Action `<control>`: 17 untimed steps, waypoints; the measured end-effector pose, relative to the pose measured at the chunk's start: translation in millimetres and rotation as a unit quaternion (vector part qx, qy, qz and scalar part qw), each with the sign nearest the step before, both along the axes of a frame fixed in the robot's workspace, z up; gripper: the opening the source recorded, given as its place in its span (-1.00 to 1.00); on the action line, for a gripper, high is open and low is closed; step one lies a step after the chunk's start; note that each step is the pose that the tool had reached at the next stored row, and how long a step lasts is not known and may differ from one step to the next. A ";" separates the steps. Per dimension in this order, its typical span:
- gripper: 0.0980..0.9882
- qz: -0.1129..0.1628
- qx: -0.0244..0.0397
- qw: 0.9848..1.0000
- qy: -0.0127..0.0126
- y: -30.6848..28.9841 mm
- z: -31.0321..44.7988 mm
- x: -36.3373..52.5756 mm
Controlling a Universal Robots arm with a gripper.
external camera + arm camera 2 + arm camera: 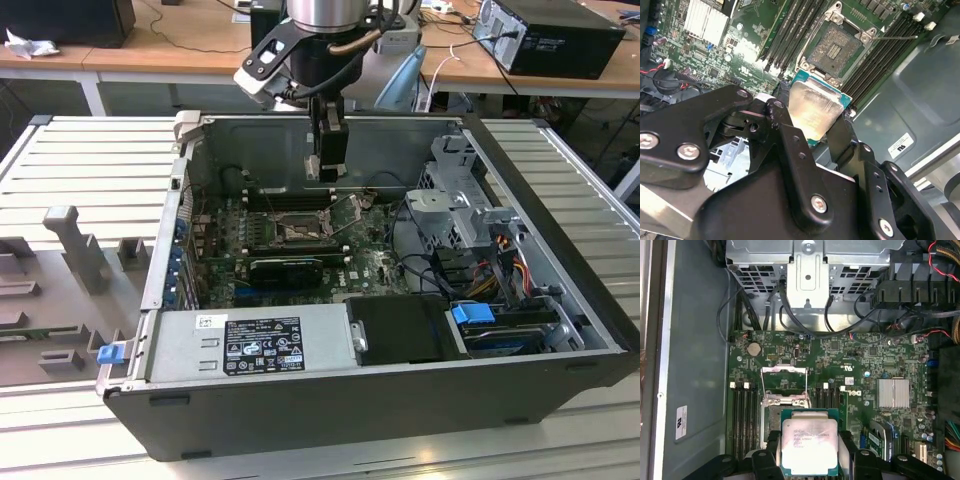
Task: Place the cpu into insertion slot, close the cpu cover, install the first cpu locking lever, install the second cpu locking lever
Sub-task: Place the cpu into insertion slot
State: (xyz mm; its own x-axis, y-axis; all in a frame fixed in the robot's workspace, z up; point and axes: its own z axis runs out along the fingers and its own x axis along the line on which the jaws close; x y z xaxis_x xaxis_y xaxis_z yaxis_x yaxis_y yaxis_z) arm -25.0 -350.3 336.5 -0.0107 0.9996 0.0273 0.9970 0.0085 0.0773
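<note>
Hand: clamped on the cpu, one finger on each of two opposite edges, its pale metal top facing both wrist views.
Cpu: up in the air above the insertion slot and a little off to one side of it. It isn't touching the slot and isn't squared up over it.
Insertion slot: bare, with its contact field open to view and nothing seated in it.
Cpu cover: swung up on its hinge at one edge of the slot, window frame standing open.
Locking lever: one thin wire rod just beside the slot, and it looks released. I can't pick out the other one.
Case: lying open on the surface, with the slot set in the green board inside.
Done: the cpu is in my grip and over the board, and that's all I'd credit so far.
Left: all four steps, by my reading. The cpu isn't seated, the cover isn't closed, and neither the first nor the second lever is installed.
Count: one cpu, one slot, one cover, one lever made out, one hand with two fingers.
</note>
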 end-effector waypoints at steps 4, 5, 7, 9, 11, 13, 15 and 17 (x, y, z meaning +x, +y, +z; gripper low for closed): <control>0.00 0.000 0.000 1.000 -0.002 0.0 -5.7 0.0; 0.00 0.000 0.000 1.000 -0.002 0.0 -6.6 0.0; 0.00 0.000 0.000 1.000 -0.002 0.0 -9.2 0.0; 0.00 0.000 0.000 1.000 -0.002 0.0 -12.2 0.0; 0.00 0.000 0.000 1.000 -0.002 0.0 -15.1 0.0; 0.00 0.000 0.000 1.000 -0.002 0.0 -18.1 -0.1; 0.00 0.000 0.001 1.000 -0.002 0.0 -22.6 -0.1; 0.00 0.000 0.002 1.000 -0.002 0.0 -26.1 -0.1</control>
State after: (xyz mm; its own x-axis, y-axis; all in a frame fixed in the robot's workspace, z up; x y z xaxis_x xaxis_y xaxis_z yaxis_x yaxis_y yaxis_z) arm -25.2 -350.3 310.4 -0.0106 0.9995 0.0305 0.9967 0.0081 0.0808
